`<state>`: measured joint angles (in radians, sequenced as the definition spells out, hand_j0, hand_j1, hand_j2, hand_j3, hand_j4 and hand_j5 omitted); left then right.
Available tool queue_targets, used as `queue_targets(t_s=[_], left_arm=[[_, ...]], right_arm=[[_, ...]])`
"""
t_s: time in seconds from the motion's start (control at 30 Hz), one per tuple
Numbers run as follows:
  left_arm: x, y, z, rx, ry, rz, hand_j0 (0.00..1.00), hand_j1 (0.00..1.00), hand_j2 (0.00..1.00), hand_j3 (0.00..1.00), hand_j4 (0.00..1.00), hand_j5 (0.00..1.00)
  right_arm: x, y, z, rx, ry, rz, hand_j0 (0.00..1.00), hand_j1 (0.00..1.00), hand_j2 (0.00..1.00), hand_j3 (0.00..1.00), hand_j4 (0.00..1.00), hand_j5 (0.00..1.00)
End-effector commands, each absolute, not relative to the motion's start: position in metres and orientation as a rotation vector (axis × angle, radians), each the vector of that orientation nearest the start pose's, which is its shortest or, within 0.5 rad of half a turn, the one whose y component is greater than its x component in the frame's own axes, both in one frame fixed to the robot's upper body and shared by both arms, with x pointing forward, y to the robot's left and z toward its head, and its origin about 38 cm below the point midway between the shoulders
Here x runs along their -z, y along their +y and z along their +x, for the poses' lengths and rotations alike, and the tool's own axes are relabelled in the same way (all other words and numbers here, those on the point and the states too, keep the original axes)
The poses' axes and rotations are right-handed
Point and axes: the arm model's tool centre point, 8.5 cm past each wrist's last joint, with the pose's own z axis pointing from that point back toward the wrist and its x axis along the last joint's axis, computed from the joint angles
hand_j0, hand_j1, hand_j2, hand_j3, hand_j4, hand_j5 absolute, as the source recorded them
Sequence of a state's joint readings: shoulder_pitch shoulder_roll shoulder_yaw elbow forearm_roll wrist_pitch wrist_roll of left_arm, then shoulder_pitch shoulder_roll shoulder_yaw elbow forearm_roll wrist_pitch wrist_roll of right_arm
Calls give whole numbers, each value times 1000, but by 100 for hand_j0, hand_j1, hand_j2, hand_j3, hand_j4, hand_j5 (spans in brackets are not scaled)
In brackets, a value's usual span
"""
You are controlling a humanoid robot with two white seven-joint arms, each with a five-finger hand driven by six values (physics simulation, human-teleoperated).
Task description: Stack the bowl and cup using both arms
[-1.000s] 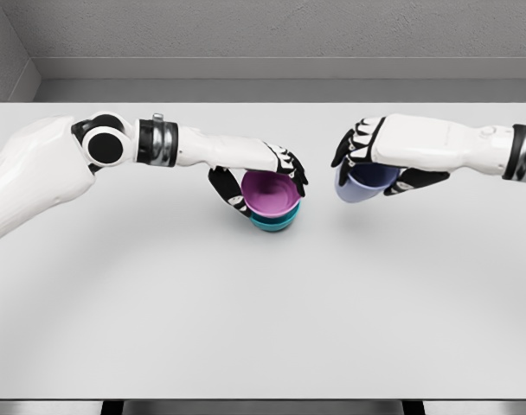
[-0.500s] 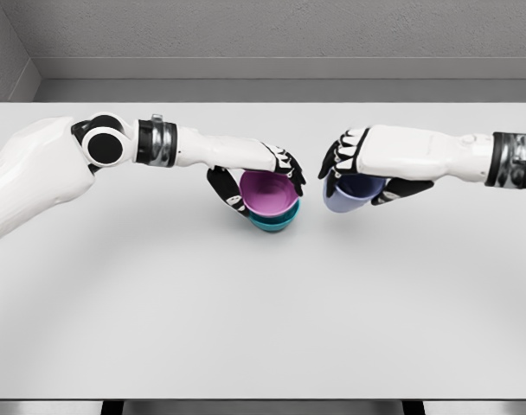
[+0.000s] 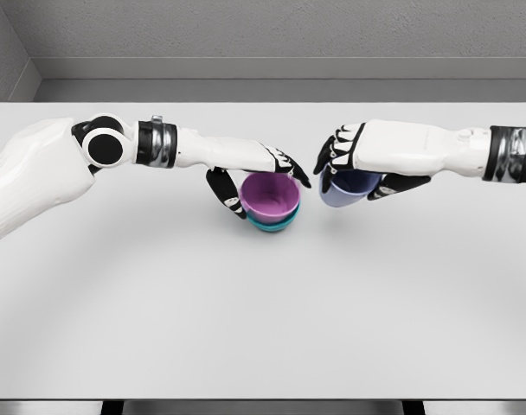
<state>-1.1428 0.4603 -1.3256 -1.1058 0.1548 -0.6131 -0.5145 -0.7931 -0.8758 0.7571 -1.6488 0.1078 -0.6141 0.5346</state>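
Observation:
A purple bowl sits nested in a teal bowl on the white table, a little left of centre. My left hand is around the purple bowl. Its fingers lie straightened along the far rim and its thumb rests by the left wall, so the hold looks loosened. My right hand is shut on a lavender-blue cup, held just above the table immediately right of the bowls. A small gap separates the cup from the purple bowl's rim.
Beyond the table's far edge is a strip of grey floor, then a grey wall. Both forearms stretch across the far half of the table, the left arm from the left and the right arm from the right.
My right hand has carried the cup leftward, closer to the bowls. My left hand's fingers have straightened from their curl over the purple bowl's rim, and the purple bowl sits lower in the teal one.

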Motion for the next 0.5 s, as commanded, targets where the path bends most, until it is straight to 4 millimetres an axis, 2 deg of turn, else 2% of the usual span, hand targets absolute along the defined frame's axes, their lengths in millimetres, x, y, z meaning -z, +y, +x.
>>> queue_targets(t_s=[0.0,0.37,0.47], left_arm=[[-209,121,483,2081,-1517,-255,100,100,100,100,100,100],[-213,130,486,2052,-1531,-238,100,100,100,100,100,100],[-216,148,490,2015,-1529,-217,100,100,100,100,100,100]], right_arm=[[-283,-240,406,2750,2196,197,55,55,55,55,55,55],[-285,-235,407,2735,2201,190,55,55,55,55,55,55],[-285,-235,407,2734,2201,189,55,55,55,55,55,55]])
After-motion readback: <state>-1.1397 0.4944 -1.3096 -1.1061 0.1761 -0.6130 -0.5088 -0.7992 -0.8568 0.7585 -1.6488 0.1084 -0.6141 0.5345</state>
